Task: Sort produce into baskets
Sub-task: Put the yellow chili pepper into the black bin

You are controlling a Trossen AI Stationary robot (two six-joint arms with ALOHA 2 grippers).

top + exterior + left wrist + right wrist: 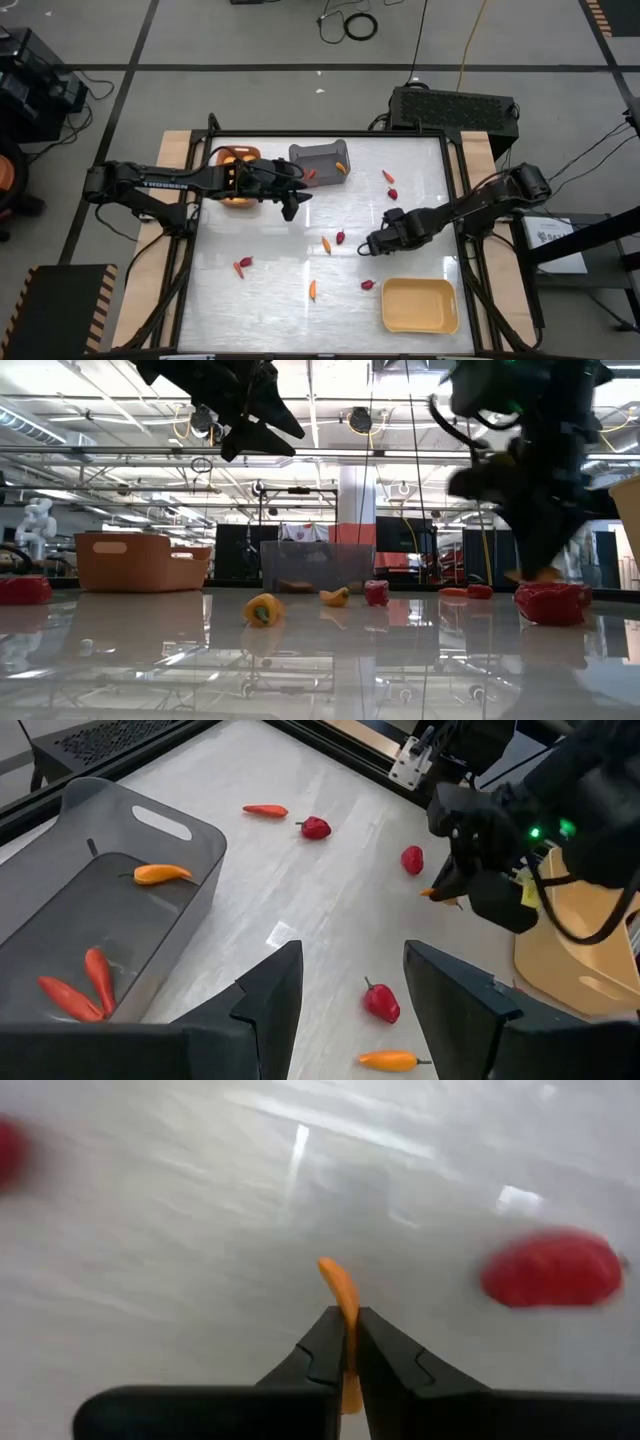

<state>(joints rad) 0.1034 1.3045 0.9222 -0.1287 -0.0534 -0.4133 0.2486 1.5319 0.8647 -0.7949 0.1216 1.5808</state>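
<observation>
My right gripper [368,243] is low over the middle of the table and shut on a slim orange pepper [340,1290]. It also shows in the left wrist view [455,885]. My left gripper [290,206] is open and empty, up above the table beside the dark grey basket [318,163]. Its fingers also show in its own wrist view [350,1005]. The grey basket holds an orange pepper [160,873] and two orange-red peppers [85,985]. The orange-brown basket [238,172] stands at the far left, and the pale yellow basket [420,305] at the near right. My right gripper pinches the slim orange pepper between its two fingers [320,1350]. The fingers lie along the pepper, and its curved free end [335,1275] sticks out past the fingertips toward the table. The fingers point almost straight down. I cannot tell whether the pepper is clear of the table.
Loose produce lies on the table: a red piece [340,237] and an orange one [326,243] just left of my right gripper, others at the near left [242,265], near middle [312,290], near right [368,285] and far right [390,185].
</observation>
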